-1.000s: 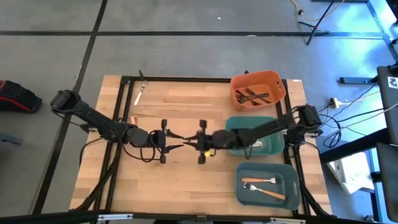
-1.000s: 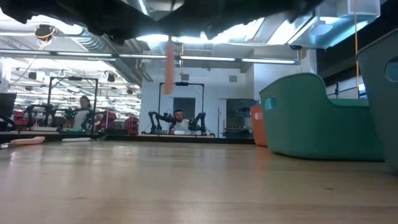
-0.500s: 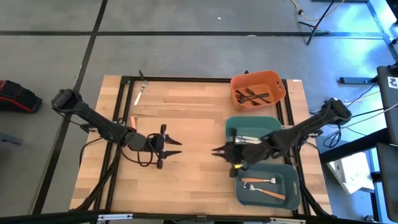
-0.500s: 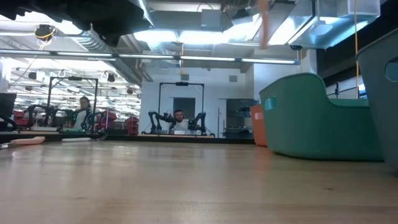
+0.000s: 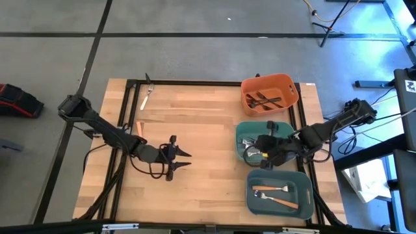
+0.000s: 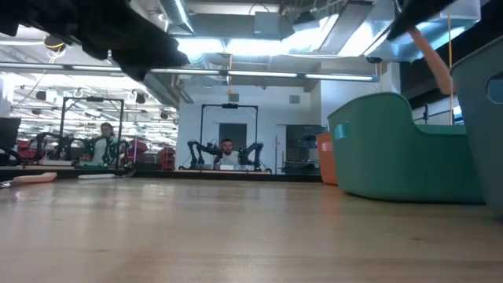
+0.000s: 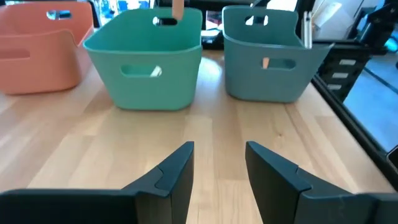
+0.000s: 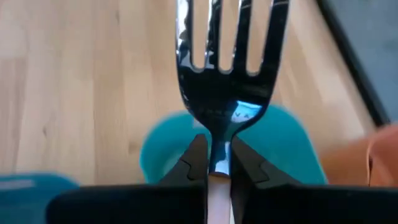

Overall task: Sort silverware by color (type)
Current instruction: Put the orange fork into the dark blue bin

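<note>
Low view: bare wooden table (image 6: 236, 228); robot arms (image 6: 226, 152) in room behind.

Two dark jointed arms (image 5: 107, 130), black cables.

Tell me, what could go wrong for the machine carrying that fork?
The right hand pinches the fork only at its thin neck, so it might slip or swivel. It hangs over the green bin of silver forks; its tan handle belongs with the blue-grey bin, so an early release would missort it.
</note>
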Action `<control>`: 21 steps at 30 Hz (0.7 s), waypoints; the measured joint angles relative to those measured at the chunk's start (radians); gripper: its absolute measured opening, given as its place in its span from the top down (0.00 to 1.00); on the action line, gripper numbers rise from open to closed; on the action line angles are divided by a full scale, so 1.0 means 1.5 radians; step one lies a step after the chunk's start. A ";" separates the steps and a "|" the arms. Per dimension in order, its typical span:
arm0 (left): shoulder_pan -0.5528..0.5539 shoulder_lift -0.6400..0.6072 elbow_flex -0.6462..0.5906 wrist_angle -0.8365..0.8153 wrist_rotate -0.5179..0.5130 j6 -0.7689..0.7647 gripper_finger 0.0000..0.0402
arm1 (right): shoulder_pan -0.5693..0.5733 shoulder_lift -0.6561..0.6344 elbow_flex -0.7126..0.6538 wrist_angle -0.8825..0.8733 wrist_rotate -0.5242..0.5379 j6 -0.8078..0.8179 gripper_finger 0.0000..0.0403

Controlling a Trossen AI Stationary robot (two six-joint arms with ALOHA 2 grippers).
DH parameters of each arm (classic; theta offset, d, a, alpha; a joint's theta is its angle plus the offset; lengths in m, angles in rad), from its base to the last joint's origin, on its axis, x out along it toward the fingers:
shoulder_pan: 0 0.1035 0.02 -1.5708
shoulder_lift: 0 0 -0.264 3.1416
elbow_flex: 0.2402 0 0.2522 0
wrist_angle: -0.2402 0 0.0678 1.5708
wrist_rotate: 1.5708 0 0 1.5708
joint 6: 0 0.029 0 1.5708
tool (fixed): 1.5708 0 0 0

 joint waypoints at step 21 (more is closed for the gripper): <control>0.001 0.012 0.000 0.004 -0.001 0.000 0.65 | -0.001 0.031 0.000 -0.100 -0.006 0.085 0.96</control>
